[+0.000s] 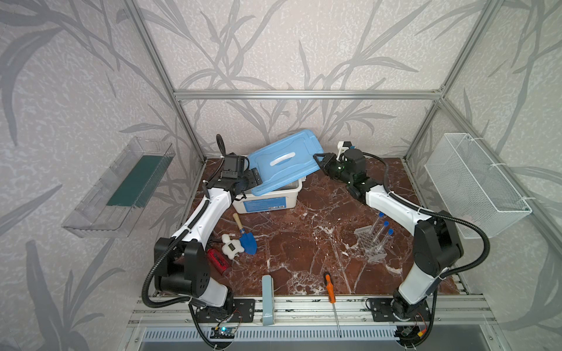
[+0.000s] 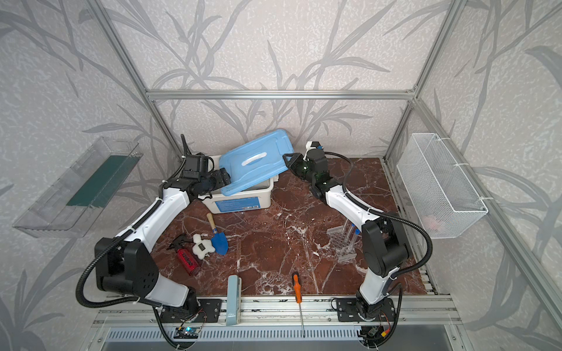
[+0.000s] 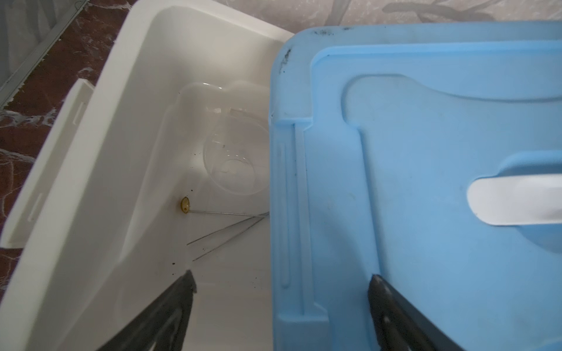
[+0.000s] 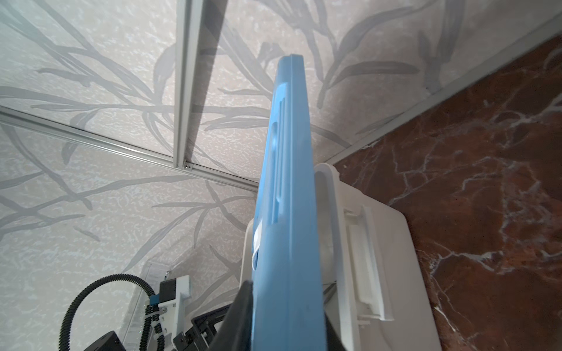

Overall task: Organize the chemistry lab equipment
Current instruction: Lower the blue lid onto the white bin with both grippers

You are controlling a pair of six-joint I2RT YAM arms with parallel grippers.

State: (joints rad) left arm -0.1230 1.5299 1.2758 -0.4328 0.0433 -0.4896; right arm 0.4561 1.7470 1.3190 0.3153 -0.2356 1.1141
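Observation:
A white bin [image 1: 264, 205] stands at the back of the table with its blue lid [image 1: 282, 165] lying tilted across it. My right gripper [image 1: 319, 161] is shut on the lid's right edge, and the lid [image 4: 289, 182] stands edge-on between its fingers. My left gripper [image 3: 282, 276] is open at the lid's left corner, with one finger over the bin's inside and one over the lid [image 3: 425, 152]. A clear beaker [image 3: 234, 152] and thin rods [image 3: 225, 231] lie inside the bin. Blue-capped test tubes [image 1: 380, 232] stand in the clear honeycomb rack [image 1: 369, 246] on the right.
A blue trowel [image 1: 244, 235], a white flower-shaped thing [image 1: 231, 246] and a red bottle [image 1: 218, 261] lie on the left. An orange-handled screwdriver [image 1: 330, 293] and a grey-blue block [image 1: 267, 299] lie at the front edge. A wire basket [image 1: 474, 185] hangs on the right wall and a clear tray [image 1: 121, 188] on the left wall.

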